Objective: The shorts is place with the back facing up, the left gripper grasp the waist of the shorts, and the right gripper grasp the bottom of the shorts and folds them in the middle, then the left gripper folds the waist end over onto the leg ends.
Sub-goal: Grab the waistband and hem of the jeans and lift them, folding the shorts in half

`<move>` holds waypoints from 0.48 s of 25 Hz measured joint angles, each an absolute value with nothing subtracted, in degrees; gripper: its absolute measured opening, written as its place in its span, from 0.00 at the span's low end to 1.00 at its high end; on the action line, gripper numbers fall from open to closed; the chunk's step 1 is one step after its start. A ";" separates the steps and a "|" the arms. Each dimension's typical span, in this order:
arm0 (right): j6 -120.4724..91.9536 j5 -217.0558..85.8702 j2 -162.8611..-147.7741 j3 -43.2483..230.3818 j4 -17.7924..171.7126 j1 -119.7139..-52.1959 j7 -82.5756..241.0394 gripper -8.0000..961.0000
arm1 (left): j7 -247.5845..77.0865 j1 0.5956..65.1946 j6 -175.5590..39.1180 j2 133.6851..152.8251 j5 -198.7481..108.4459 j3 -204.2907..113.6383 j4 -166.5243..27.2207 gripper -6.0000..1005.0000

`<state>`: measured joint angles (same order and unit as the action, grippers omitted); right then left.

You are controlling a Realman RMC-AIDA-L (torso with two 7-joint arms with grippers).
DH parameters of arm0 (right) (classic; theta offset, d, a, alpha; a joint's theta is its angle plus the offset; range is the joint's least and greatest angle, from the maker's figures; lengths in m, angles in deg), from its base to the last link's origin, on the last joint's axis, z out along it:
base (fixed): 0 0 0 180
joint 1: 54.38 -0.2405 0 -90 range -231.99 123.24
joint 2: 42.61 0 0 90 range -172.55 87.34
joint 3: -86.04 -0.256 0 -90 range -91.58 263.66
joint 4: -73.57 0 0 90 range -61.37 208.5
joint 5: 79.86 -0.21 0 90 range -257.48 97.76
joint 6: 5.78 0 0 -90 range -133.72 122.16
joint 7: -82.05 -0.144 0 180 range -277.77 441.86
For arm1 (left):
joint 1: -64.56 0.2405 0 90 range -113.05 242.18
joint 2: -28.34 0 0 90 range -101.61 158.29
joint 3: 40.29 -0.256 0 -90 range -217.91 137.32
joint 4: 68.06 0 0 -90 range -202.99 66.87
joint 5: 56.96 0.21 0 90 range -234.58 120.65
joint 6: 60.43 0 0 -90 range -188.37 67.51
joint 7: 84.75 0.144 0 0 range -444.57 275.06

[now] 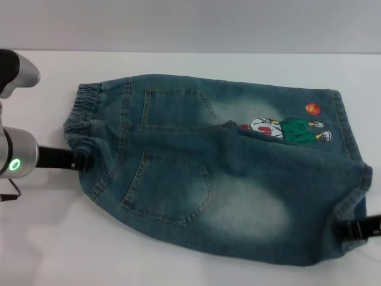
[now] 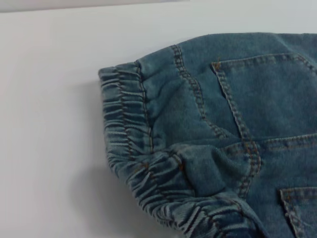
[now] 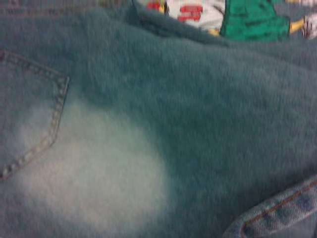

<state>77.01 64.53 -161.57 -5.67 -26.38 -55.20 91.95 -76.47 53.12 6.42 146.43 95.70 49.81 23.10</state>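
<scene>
Soft, floppy denim shorts [image 1: 208, 173]; left gripper [image 1: 82, 161] pinches waist [image 1: 83, 119] mid-left; right gripper [image 1: 357, 229] clasps hem lower right.

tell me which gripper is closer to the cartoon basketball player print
Right. The right gripper is at the leg hem on the same end of the shorts as the print. The left gripper is at the waist, the far end.

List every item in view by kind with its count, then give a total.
Denim shorts: 1
Grippers: 2, the left gripper at the waist and the right gripper at the bottom of the shorts
White table: 1
Total: 4
</scene>
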 joint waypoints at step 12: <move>65.83 62.59 -161.51 -4.75 -28.51 -56.87 94.63 0.06 | -76.82 53.26 1.51 146.48 95.52 49.90 23.48 0.22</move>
